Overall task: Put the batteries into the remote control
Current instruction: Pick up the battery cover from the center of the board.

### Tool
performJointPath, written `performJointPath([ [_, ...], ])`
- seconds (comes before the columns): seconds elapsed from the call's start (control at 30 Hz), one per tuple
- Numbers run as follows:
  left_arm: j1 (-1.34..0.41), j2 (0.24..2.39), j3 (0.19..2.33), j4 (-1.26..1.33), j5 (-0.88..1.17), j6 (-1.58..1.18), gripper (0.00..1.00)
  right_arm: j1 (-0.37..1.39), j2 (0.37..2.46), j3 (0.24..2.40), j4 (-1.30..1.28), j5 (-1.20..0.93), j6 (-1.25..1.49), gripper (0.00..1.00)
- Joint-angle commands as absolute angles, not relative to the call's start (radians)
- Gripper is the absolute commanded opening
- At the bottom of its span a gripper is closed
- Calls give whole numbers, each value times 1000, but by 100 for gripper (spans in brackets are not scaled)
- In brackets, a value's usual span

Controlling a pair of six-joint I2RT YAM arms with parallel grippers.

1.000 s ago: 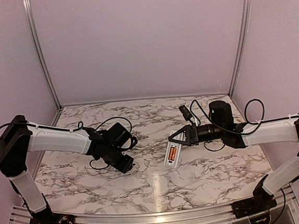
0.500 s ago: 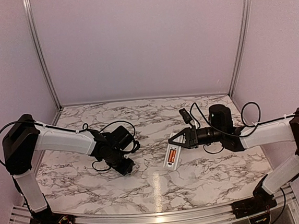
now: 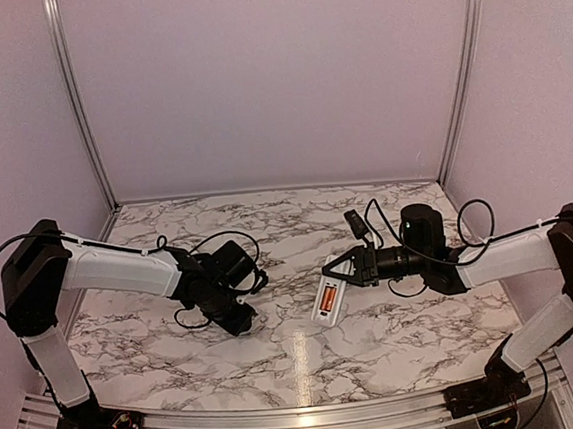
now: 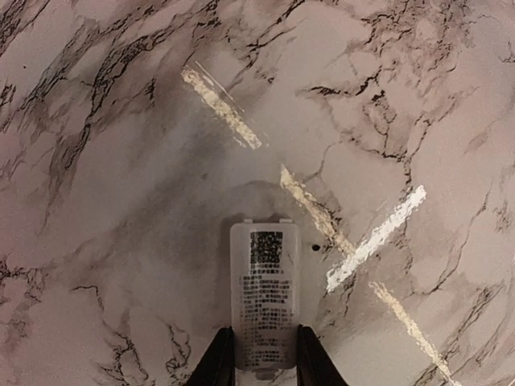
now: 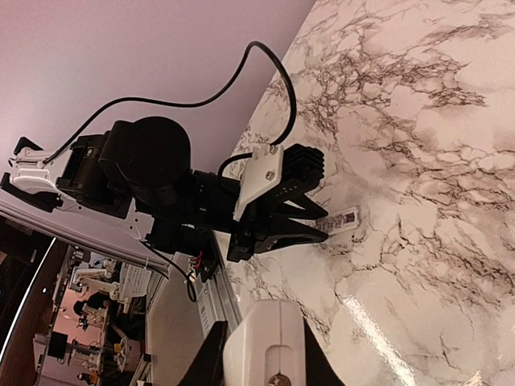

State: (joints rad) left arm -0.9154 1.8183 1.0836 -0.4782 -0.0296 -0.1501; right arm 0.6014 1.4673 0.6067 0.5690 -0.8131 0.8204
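Remote control (image 5: pixel 263 342), likely light, rigid and slick, is being gripped at one end by the right fingers (image 5: pixel 212 362); left fingers (image 4: pixel 219 363) are pinching the white cover (image 4: pixel 264 297).

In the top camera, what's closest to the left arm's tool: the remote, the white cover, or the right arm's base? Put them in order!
1. white cover, between the left tool fingers.
2. remote control, to its right.
3. right arm's base, at the table's near-right corner.

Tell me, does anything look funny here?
The remote control has its back open, two orange batteries showing in its bay. Its white cover is apart, pinched by the left gripper. Nothing looks spilled or broken.
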Motion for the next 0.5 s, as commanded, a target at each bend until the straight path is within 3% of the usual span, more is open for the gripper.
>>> performJointPath([
  [0.0, -924, 1697, 1066, -488, 10, -199, 16, 592, 1490, 575, 662, -770, 867, 0],
  [0.23, -1000, 1542, 1089, -476, 24, -278, 14, 622, 1534, 544, 789, -709, 954, 0],
  [0.47, -1106, 1545, 1188, -464, 12, -362, 13, 663, 1571, 550, 838, -664, 992, 0],
])
